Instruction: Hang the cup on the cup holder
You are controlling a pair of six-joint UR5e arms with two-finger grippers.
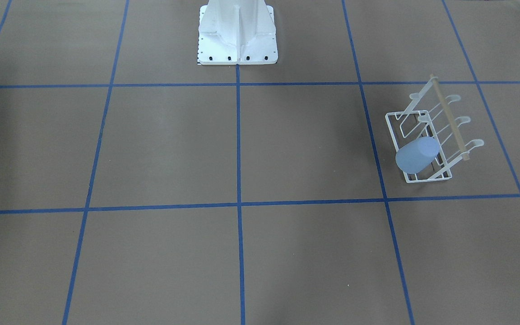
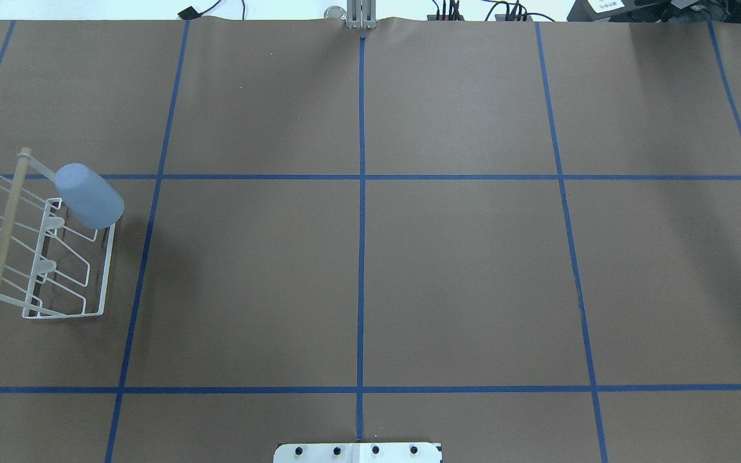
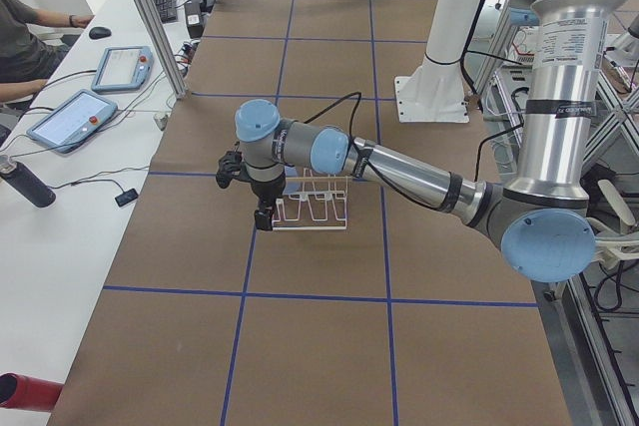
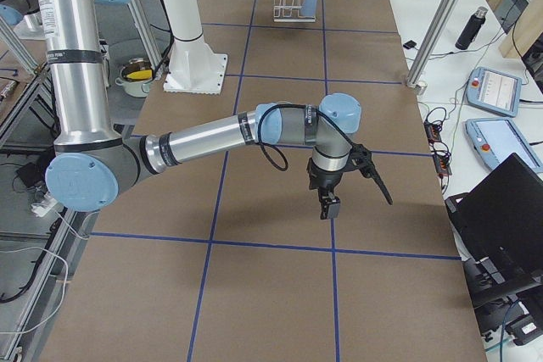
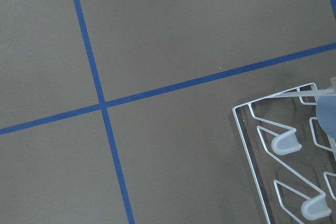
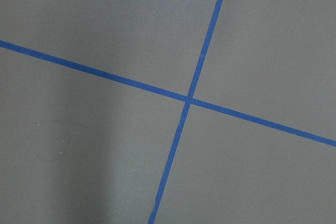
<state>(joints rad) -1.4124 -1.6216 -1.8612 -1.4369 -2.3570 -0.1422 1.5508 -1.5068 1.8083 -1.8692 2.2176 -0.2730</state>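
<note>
At the left end of the table (image 2: 460,270) — cup (image 2: 89,196) mouth-down and tilted, hung over the far corner of the cup holder (image 2: 5,231), base uppermost, clear of both grippers.

Judged step: hang made, release done, only the clearing of the arms to come. Next move, by that judgement: left gripper (image 3: 263,218) up and away without brushing cup holder or cup; no fresh grasp called for.

Left gripper near the cup holder on its outer side, seen properly only from the left side view; fingers apart or together impossible to tell. Right gripper (image 4: 327,207) well apart over bare table, shown only in the right side view; fingers likewise impossible to tell.

Overhead and front views: cup plain on its perch, arms all but absent. Left side view: arm in front, cup hidden. Left wrist view — cup holder corner and a pale blue sliver at the right edge. Right wrist view: tape lines (image 6: 187,98) only.
</note>
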